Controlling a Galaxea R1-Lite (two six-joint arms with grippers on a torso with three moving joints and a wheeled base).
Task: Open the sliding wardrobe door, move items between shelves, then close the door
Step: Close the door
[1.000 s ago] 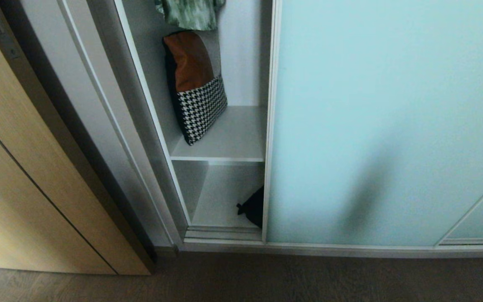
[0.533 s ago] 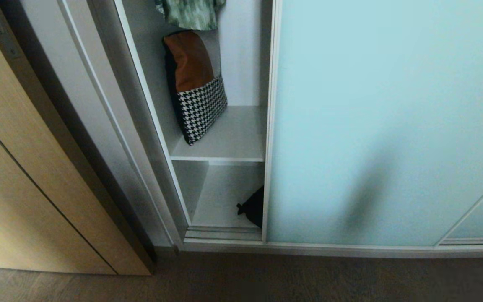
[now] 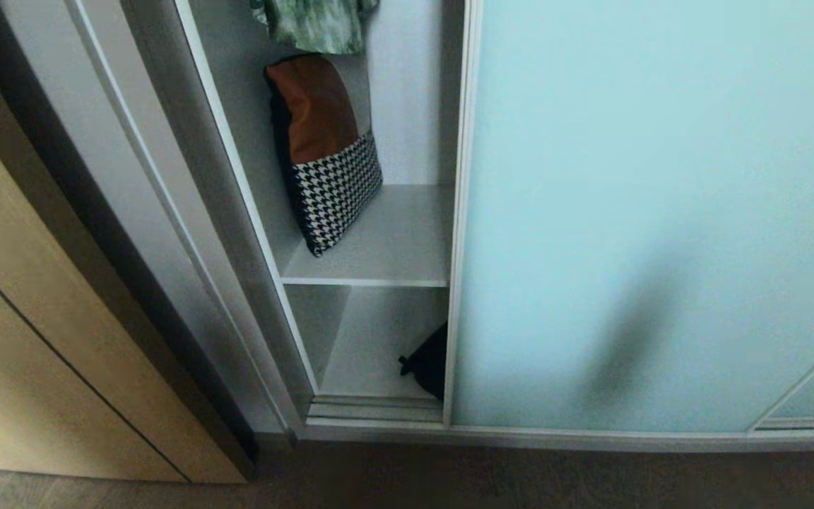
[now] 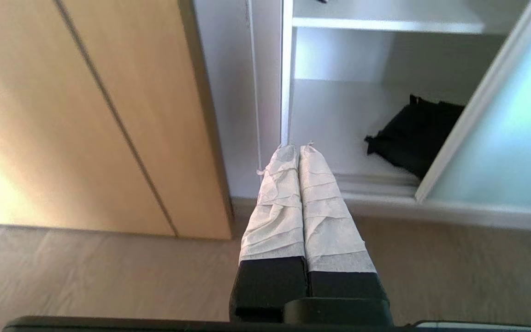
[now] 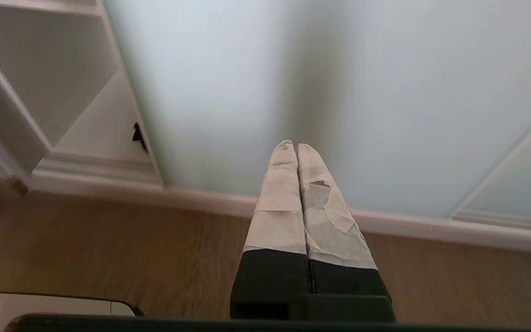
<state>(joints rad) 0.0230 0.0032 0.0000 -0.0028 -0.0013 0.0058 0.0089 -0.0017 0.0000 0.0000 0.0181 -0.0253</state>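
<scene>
Clearly the sliding wardrobe door point(image 3: 654, 212) stands only partly open, covering the right of the wardrobe and half hiding the black bag point(image 3: 429, 360) on the lowest of the shelves point(image 3: 379, 350). Hook its left frame and push right before reaching in. Both the left gripper point(image 4: 298, 147) and right gripper point(image 5: 296, 144) hang low, fingers pressed together, empty. Against the earlier frame, the whole view has shifted slightly, the camera nearing.

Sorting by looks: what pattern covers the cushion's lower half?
Black-and-white houndstooth on the cushion; head view shows it best.
</scene>
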